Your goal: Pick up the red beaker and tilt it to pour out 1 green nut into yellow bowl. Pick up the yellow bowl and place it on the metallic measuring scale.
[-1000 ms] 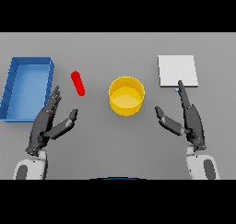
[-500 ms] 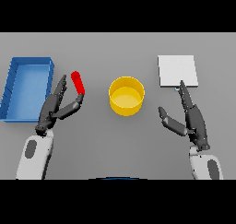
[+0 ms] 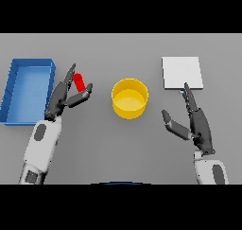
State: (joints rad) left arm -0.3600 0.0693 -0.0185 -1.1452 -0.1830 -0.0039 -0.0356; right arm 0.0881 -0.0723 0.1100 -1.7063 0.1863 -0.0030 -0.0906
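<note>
Left hand (image 3: pixel 64 97) spread around red beaker (image 3: pixel 79 82), seemingly ungripped; yellow bowl (image 3: pixel 129 98) empty; right hand (image 3: pixel 198 125) open.

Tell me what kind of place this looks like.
Probably a lab-style bench for pouring and weighing: a plain grey table with a red beaker, a yellow bowl, a metallic measuring scale and a blue bin.

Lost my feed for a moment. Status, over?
Left hand open, fingers flanking the red beaker, not yet gripped. Right hand open, idle below the scale. Yellow bowl unobstructed; blue bin far left.
</note>
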